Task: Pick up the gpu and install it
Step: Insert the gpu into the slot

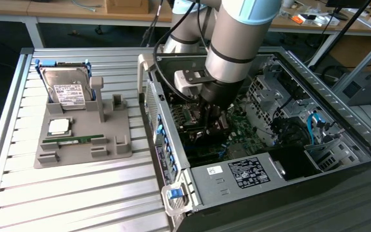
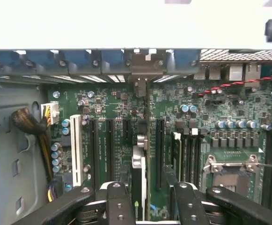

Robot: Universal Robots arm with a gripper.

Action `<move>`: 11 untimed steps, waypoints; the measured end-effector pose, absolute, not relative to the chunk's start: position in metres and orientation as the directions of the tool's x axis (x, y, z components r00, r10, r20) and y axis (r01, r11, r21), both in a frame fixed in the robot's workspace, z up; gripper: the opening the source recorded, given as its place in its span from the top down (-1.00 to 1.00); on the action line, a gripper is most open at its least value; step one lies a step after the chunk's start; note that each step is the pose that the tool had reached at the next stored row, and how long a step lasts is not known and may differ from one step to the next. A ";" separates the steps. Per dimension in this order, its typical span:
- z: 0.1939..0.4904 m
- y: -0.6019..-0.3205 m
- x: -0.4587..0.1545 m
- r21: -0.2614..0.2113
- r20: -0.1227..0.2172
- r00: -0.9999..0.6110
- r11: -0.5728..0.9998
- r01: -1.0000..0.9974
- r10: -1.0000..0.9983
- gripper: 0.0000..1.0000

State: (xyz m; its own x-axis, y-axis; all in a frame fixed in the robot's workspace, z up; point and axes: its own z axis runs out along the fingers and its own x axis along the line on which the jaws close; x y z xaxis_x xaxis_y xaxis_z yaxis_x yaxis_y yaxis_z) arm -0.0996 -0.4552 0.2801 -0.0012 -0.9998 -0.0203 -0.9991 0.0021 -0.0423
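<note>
- My gripper (image 2: 143, 199) is down inside the open computer case (image 1: 340, 121), over the motherboard (image 2: 121, 112); in the exterior view it hangs mid-case, nearer the rear wall on that view's left.
- The gpu (image 2: 139, 154) stands on edge directly between my fingers (image 2: 119, 204), seen edge-on from the wrist: a thin vertical card with its silver bracket end toward the rear slot covers (image 2: 79, 58).
- Its long axis runs parallel to the black expansion slots (image 2: 110, 145), straight away from the gripper toward the case's rear wall.
- Jaws stand wide, a finger on each side of the card with a visible gap; I judge it not clamped, card looks to be resting in a slot, though I cannot tell whether it is fully seated.
- White slot (image 2: 76, 150) sits beside the black ones, well off the card.
- Outside the case, the grey fixture tray (image 1: 76, 150) on the slatted table (image 1: 76, 193) holds the hard drive (image 1: 66, 89) upright at the back, a cpu (image 1: 58, 126) in the middle, and the memory stick (image 1: 73, 140) standing on its long edge at the front.
- The tray's upright posts (image 1: 118, 104) hold nothing.
</note>
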 end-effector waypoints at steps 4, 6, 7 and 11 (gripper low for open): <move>0.289 -0.454 -0.100 -0.042 -0.018 -0.001 0.001 -0.999 -1.000 0.19; 0.290 -0.454 -0.100 -0.042 -0.017 -0.001 0.001 -0.999 -1.000 0.22; 0.290 -0.454 -0.100 -0.043 -0.018 0.000 0.001 -0.999 -1.000 0.22; 0.291 -0.454 -0.100 -0.042 -0.017 0.000 0.001 -0.999 -1.000 0.60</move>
